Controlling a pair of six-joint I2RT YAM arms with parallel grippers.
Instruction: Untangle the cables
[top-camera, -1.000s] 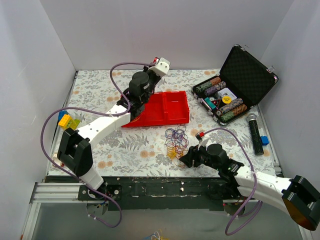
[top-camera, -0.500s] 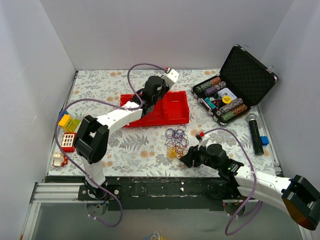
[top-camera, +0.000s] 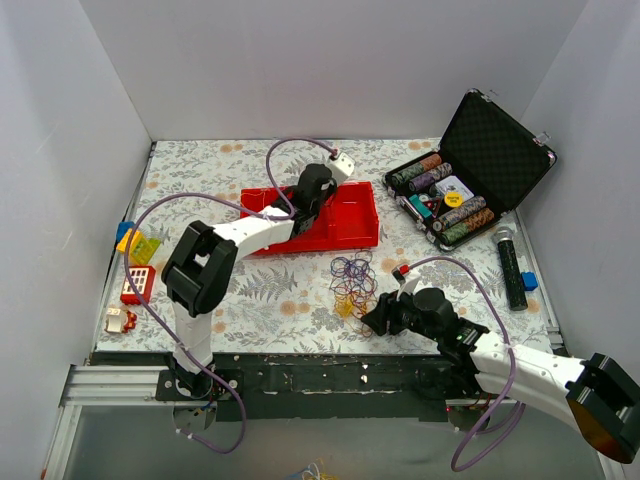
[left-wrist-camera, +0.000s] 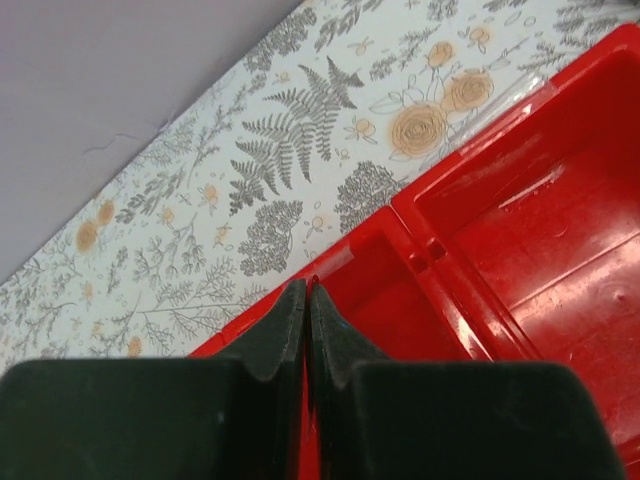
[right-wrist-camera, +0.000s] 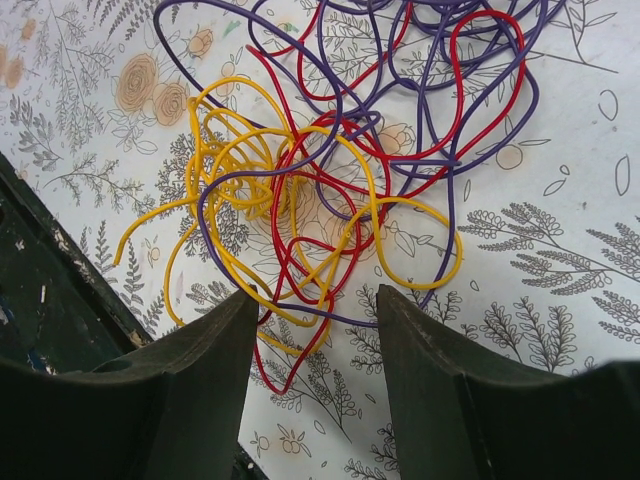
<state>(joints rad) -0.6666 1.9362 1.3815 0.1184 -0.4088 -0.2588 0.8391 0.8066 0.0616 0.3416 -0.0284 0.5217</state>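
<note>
Tangle of thin yellow, purple and red cables (top-camera: 352, 282): lower middle of overhead frame, on floral counter (top-camera: 250, 290).
Right pincer (right-wrist-camera: 312, 310): spread, at tangle's edge.
Left pincer (left-wrist-camera: 306, 300): pressed together, over red plastic tray (left-wrist-camera: 500, 250).

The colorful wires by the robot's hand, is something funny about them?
Yes. The cables lie knotted in one heap: yellow, red and purple loops thread through each other instead of lying apart. The right gripper is open at the heap's edge.

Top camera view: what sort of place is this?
Likely a robot test booth: plain white walls enclose a flower-patterned table, with staged props such as a poker-chip case and tangled cables.
</note>
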